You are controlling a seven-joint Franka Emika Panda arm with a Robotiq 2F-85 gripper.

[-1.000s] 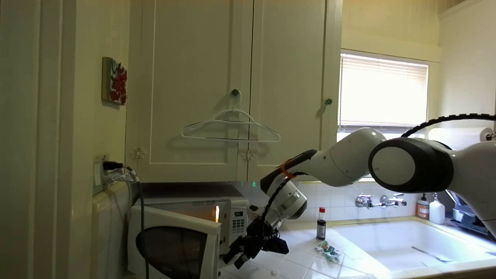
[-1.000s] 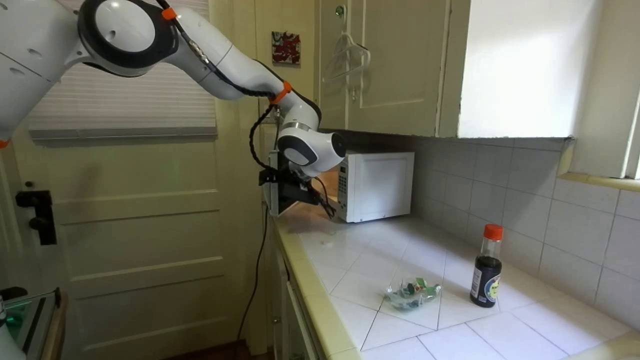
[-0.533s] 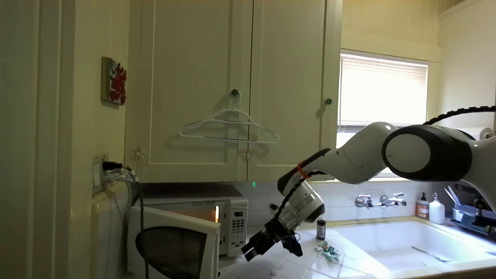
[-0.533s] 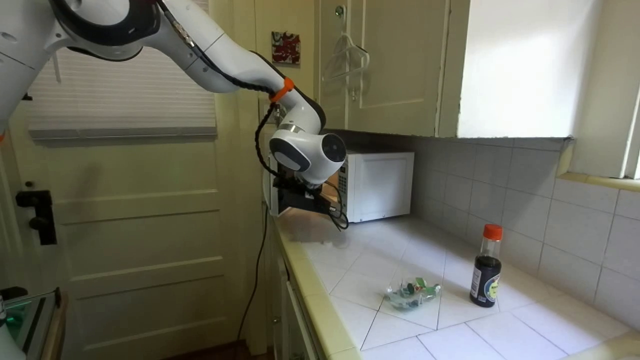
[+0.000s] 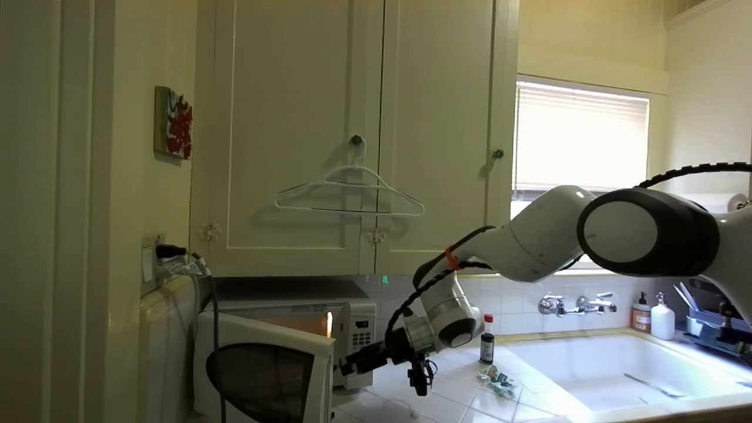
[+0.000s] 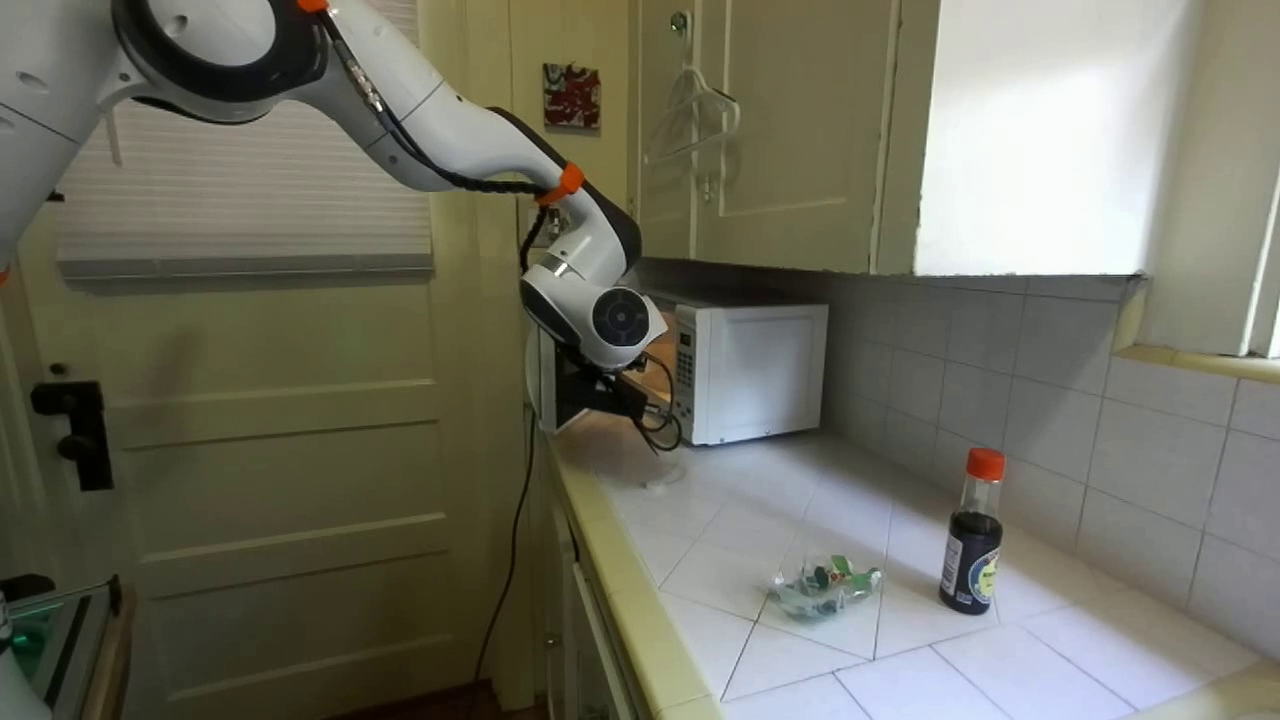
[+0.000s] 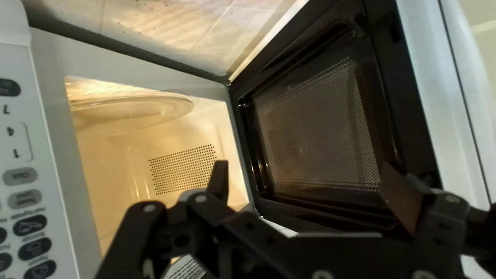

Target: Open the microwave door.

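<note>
Claw (image 7: 308,174) spread wide, holding nothing, hangs near the microwave door (image 5: 264,367), which stands open: white outside with a dark rounded window (image 5: 261,382), black-framed mesh (image 7: 321,143) inside. Beyond, the boxy white microwave (image 6: 762,375) sits on the tiled counter (image 6: 700,590), glowing amber within around a glass plate (image 7: 131,106).

We note: daylight blows out the blind (image 5: 581,138) | sink (image 5: 587,358) bright, cupboards (image 5: 282,117) dim | hanger (image 5: 352,184) casts a soft shadow | warm glow inside the microwave (image 7: 112,166) | faint glints on its dark door (image 7: 317,131) | we read the keypad (image 7: 23,155) lettering as blurred in the wrist view
</note>
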